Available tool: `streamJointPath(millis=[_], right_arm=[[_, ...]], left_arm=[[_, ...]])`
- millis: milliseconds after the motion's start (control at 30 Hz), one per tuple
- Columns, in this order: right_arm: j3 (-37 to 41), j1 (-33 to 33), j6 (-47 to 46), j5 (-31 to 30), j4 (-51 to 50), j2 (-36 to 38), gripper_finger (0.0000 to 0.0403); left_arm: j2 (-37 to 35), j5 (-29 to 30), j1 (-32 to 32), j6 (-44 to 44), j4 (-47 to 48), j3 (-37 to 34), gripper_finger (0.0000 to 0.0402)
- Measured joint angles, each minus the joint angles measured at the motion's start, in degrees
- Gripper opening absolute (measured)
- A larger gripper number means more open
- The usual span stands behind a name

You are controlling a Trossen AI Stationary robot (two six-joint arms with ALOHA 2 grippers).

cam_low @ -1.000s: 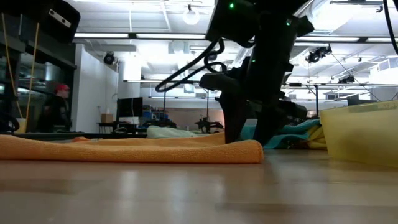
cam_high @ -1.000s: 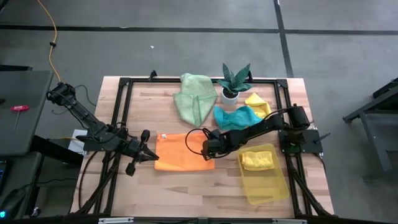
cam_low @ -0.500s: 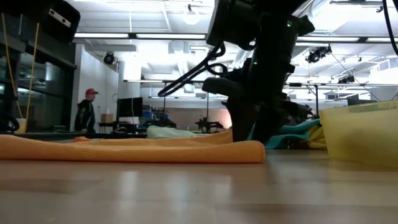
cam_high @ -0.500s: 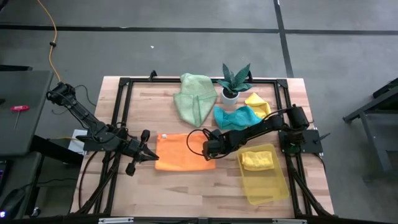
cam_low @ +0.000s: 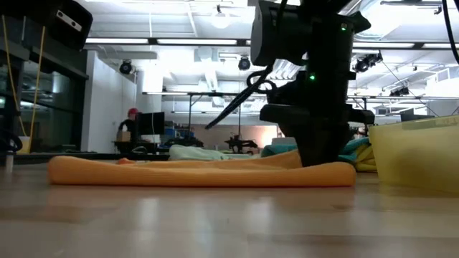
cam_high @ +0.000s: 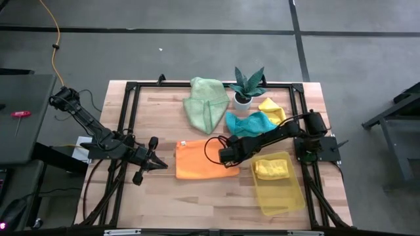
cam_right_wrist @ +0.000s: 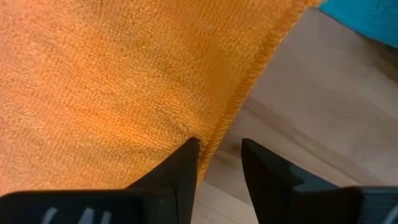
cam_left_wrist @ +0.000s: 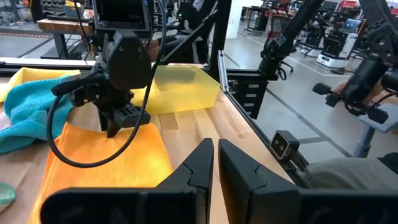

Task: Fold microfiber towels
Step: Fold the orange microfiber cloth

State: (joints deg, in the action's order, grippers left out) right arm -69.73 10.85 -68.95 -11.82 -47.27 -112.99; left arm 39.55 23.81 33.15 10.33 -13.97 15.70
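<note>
The orange towel (cam_high: 205,159) lies flat on the table's middle, seemingly folded double; it also shows in the low view (cam_low: 201,172) and the left wrist view (cam_left_wrist: 106,162). My right gripper (cam_high: 226,152) stands on its right part, fingers down and part open at its edge. My left gripper (cam_high: 161,164) is shut and empty, just left of the towel, its fingers (cam_left_wrist: 214,168) pointing toward it. A pale green towel (cam_high: 205,105), a teal towel (cam_high: 249,122) and a yellow towel (cam_high: 271,108) lie crumpled at the far side. My right gripper straddles the orange towel at its hemmed edge (cam_right_wrist: 245,93) near the right end, coming from above and pointing down. One finger (cam_right_wrist: 180,168) is on the cloth, the other (cam_right_wrist: 261,165) over bare wood, with the hem running between them. The towel lies flat on the table.
A translucent yellow tray (cam_high: 282,196) holding a folded yellow towel (cam_high: 272,168) stands at the near right, close beside my right gripper. A potted plant (cam_high: 246,85) stands at the far side. Black frame rails run along the table's edges. Bare wood lies near and left.
My right gripper has gone a little toward the table's right edge, and the orange towel has slid flat along the table with it. The towel's left edge has drawn away from my left gripper.
</note>
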Motion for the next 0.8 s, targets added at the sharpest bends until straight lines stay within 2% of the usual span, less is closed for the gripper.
streamJointPath(millis=[200, 600, 700, 800], right_arm=[[0.15, -0.09, -0.04, 2.03, 4.21, 0.02, 0.0116], [0.11, -0.12, 1.7, 4.34, 5.28, 0.07, 0.0116], [0.09, -0.08, 1.98, 4.02, 5.23, 0.06, 0.0101], [0.07, 0.0, 3.62, 3.57, 5.44, -0.02, 0.0062]], left_arm=[[0.0, 0.0, 0.0, 0.15, 0.05, 0.0, 0.0014], [0.0, -0.02, 0.0, 0.18, 0.47, 0.02, 0.0014], [0.0, -0.02, 0.0, 0.18, 0.47, 0.02, 0.0014], [0.0, 0.0, 0.0, 0.17, 0.47, 0.02, 0.0014]])
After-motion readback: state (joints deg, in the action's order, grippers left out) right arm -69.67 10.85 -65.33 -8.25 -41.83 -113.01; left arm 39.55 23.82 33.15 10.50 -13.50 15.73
